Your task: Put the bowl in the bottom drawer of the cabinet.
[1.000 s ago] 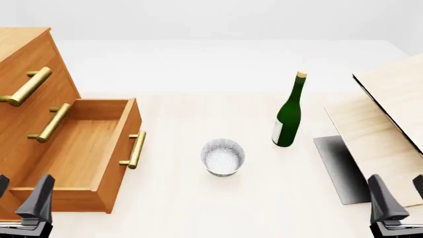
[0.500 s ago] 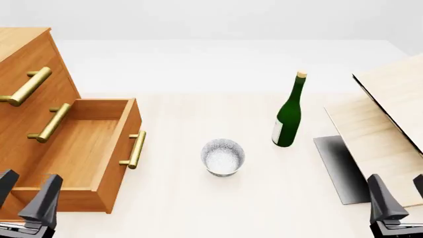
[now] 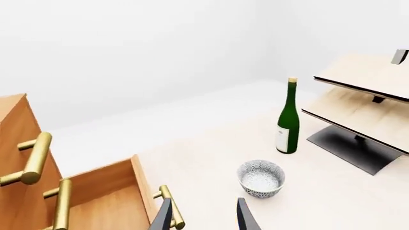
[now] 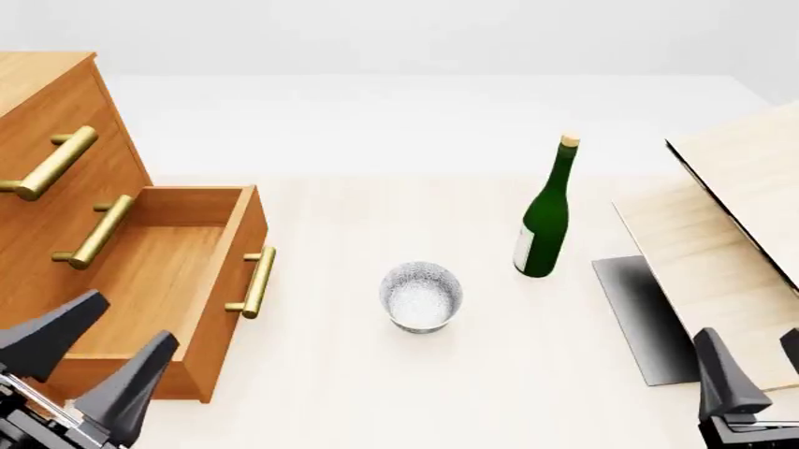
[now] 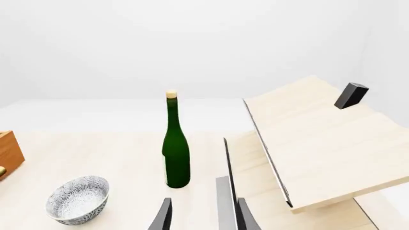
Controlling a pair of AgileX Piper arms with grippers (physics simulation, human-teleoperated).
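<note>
While the bowl (image 4: 421, 296) sits upright on the pale table (image 4: 374, 393), untouched and a little way to the right of the pulled-out bottom drawer (image 4: 150, 281), the job looks to be at its very start: the drawer is open and waiting, and nothing has been picked up. The left gripper (image 4: 85, 360) hovers low over the drawer's near corner with its dark fingers spread apart and nothing between them; the right gripper (image 4: 749, 369) hangs at the table's near right edge, also empty, its fingers parted. To my eye the next move calls for one of them to reach in over the bowl's rim, pinch its wall, lift it and carry it left over the drawer front with its brass bar handle (image 4: 254, 282). The bowl is small, round and deep, white with a fine blue-grey speckle, and looks like glazed china, so likely slippery. The cabinet (image 4: 50, 140) is orange-brown wood. Behind the bowl and to its right stands a tall green bottle (image 4: 545, 213), well clear, with slanted pale boards (image 4: 712, 262) beyond.
</note>
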